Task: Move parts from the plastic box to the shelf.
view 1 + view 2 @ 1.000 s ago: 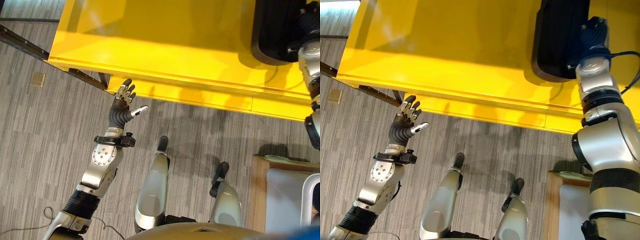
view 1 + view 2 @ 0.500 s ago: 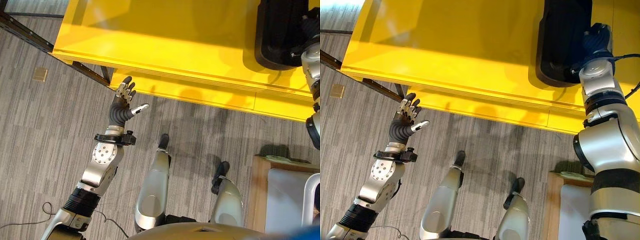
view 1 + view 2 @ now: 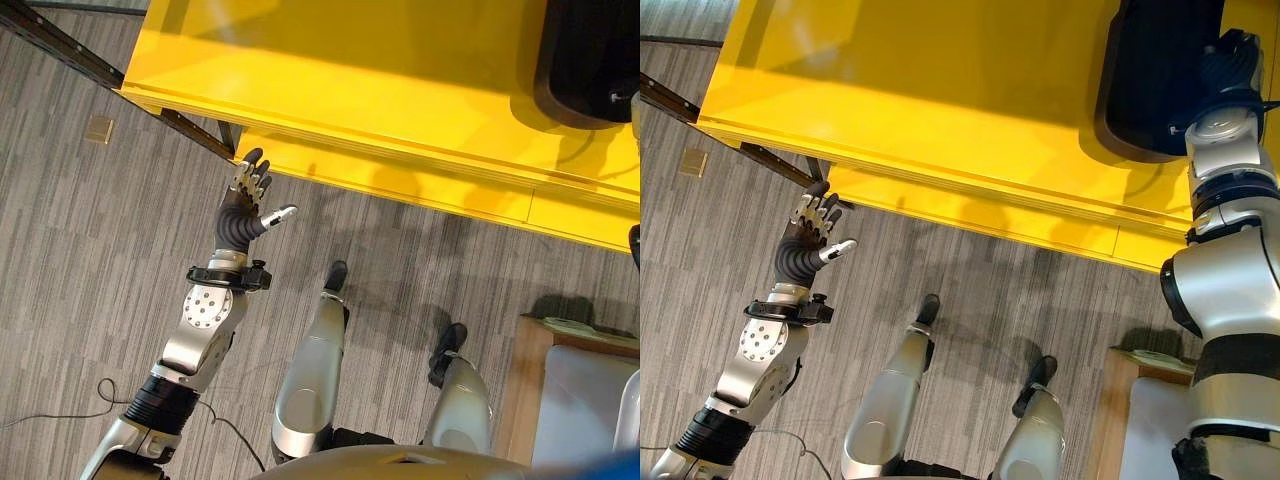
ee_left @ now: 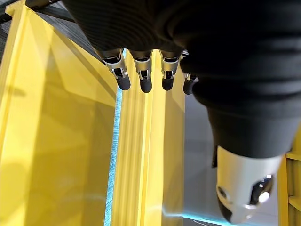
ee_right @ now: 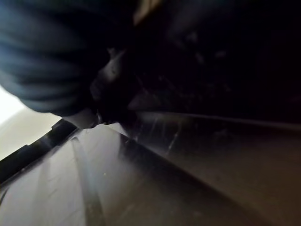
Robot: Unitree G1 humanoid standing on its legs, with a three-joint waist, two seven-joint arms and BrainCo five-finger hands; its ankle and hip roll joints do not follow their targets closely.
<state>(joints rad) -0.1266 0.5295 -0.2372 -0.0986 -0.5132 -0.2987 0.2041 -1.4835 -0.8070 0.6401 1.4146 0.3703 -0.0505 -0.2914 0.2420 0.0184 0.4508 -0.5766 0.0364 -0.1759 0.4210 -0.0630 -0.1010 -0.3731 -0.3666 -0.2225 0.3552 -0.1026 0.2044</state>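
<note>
A large black part lies on the yellow shelf at the far right. My right hand reaches up against the part's right side, and its dark ribbed cover shows there. The right wrist view is dark and shows the part's black surface from very close. My left hand is raised in front of the shelf's lower front edge, near its left corner. It is open, with fingers straight and nothing in it.
A dark metal rail runs to the shelf's left corner at the upper left. A small tan plate is set in the grey carpet. A wooden stand with a pale box sits at the lower right.
The whole picture has shifted, so the camera has moved. My left hand stays raised and open, now closer to the shelf's front corner. The right hand remains at the black part.
</note>
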